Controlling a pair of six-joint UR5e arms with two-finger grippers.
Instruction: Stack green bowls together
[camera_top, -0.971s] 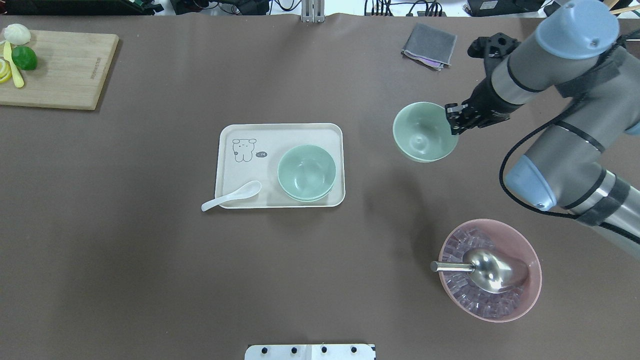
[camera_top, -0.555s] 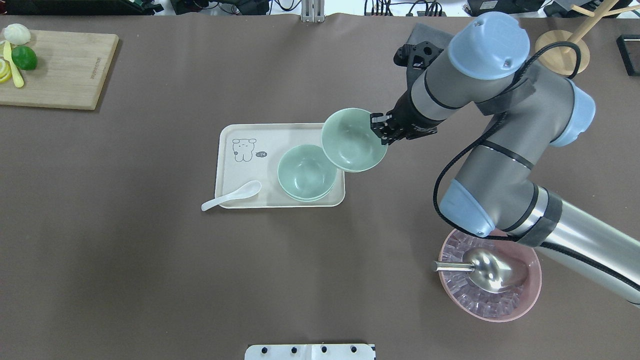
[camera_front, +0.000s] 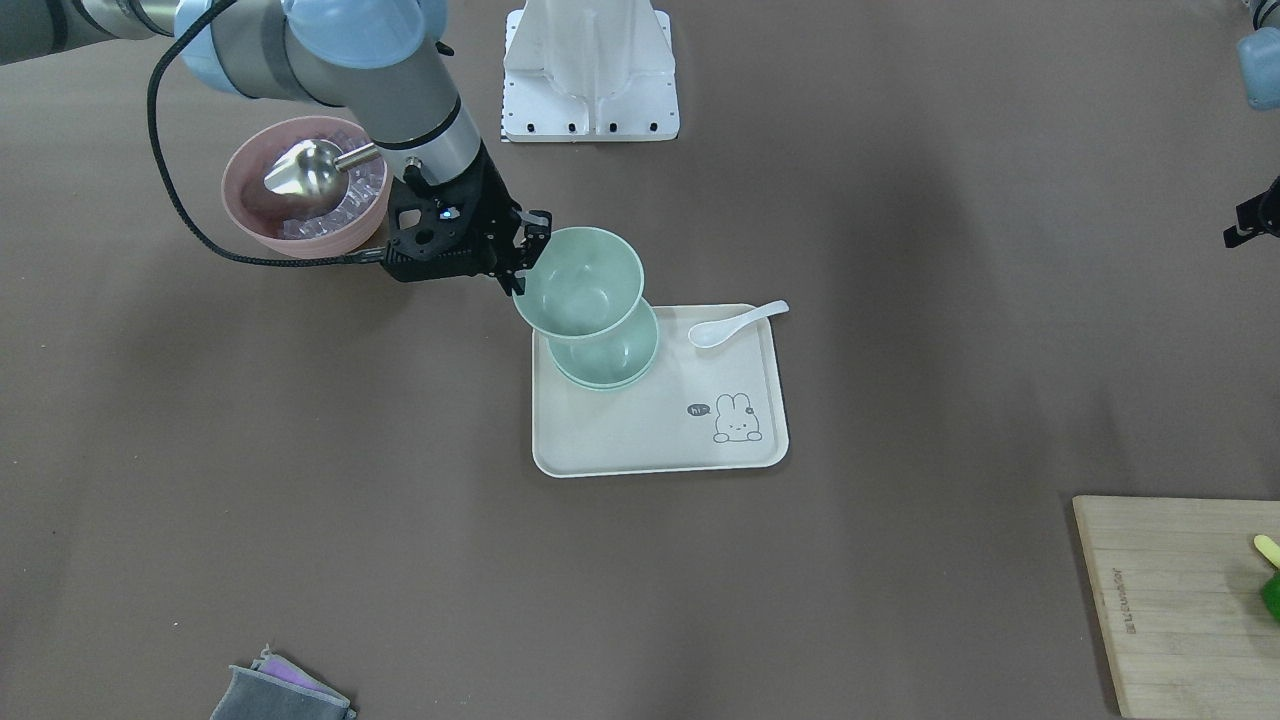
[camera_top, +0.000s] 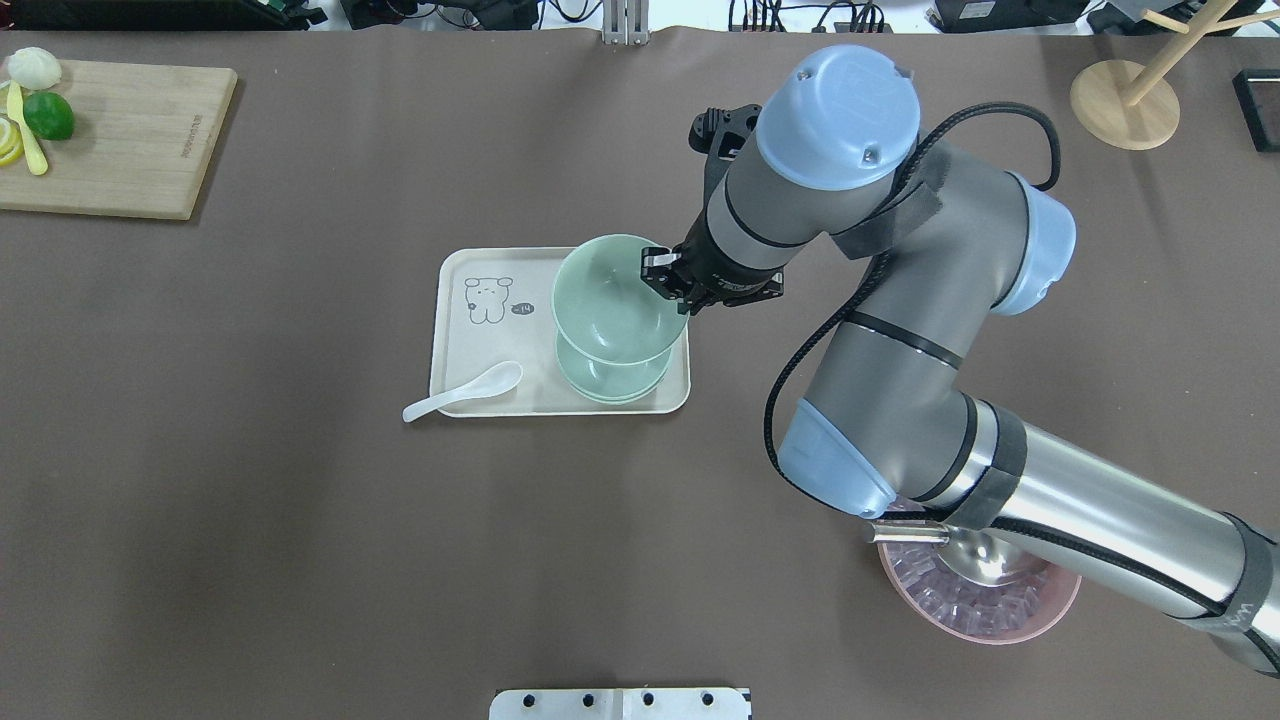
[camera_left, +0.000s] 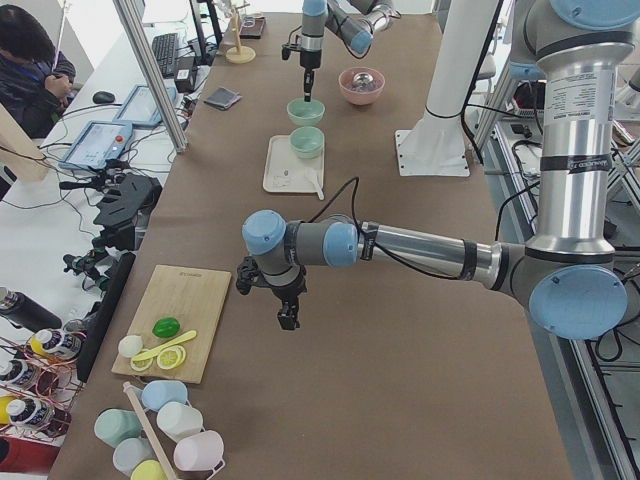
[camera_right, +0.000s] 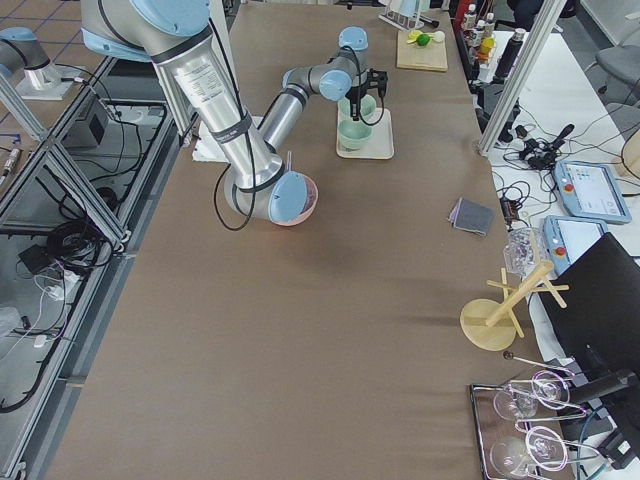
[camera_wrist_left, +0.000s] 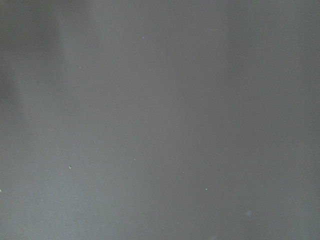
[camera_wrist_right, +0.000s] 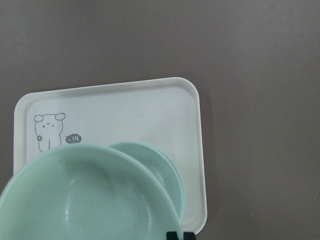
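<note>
My right gripper is shut on the rim of a pale green bowl, holding it in the air, slightly tilted. Directly under it, nested green bowls sit in the right part of the cream tray. From the front, the held bowl hangs above the nested ones. The right wrist view has the held bowl large at the bottom and the nested bowls behind it. My left gripper hovers over bare table far away; I cannot tell its state.
A white spoon lies over the tray's front left corner. A pink bowl with ice and a metal scoop stands near the right arm's base. A cutting board with fruit, a wooden stand and a grey cloth lie around the edges.
The right arm has carried the green bowl leftward, from the table right of the tray to a spot above the nested bowls. The tray, spoon and nested bowls have not moved.
</note>
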